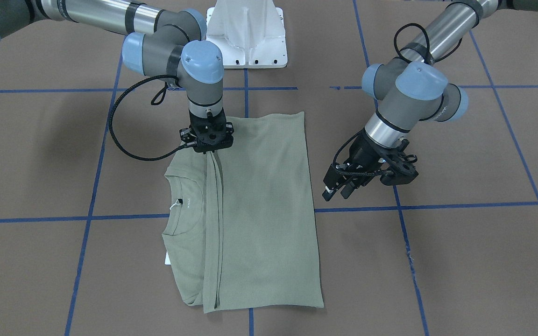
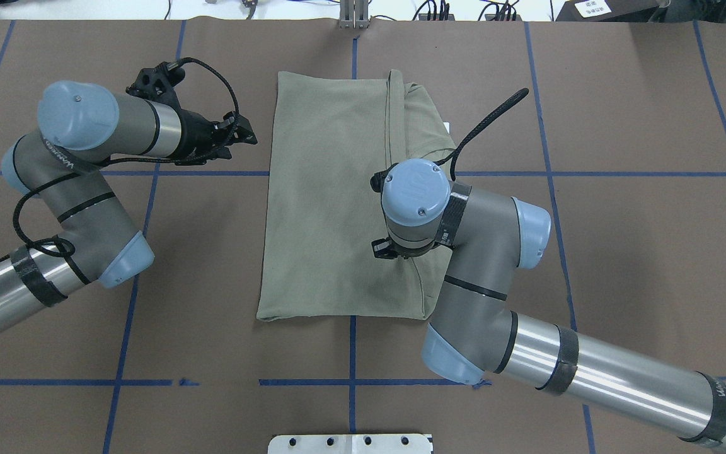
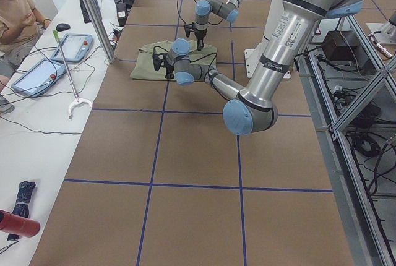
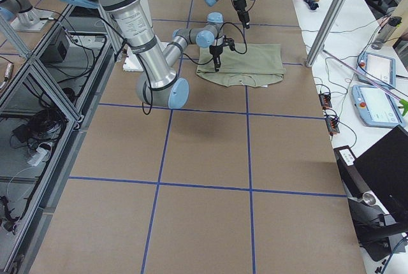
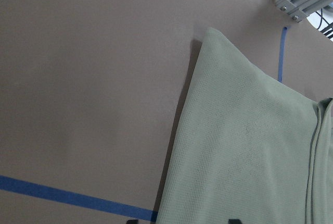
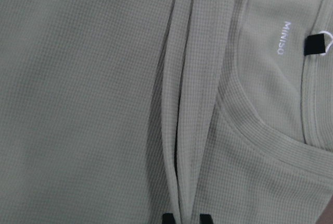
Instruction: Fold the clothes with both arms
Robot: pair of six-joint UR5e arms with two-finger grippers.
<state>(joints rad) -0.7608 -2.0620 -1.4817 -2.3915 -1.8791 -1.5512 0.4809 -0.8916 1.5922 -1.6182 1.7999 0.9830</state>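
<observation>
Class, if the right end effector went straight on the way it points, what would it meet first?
The folded edge of the sage-green shirt, directly beneath it; it may already be touching.

1. One sage-green shirt [image 1: 264, 205] on one brown counter [image 1: 460, 261].
2. Two robot arms: in the front-facing view, the left arm [image 1: 409, 93] is at 2 o'clock of the shirt and the right arm [image 1: 189, 65] at 11 o'clock.
3. Two end effectors: the left end effector [image 1: 336, 189] and the right end effector [image 1: 208, 150].
4. One white pedestal base [image 1: 246, 35].
5. Two tablets on the side bench: the nearer tablet [image 3: 34, 74] and the farther tablet [image 3: 73, 46].
6. One person [image 3: 15, 15].
</observation>
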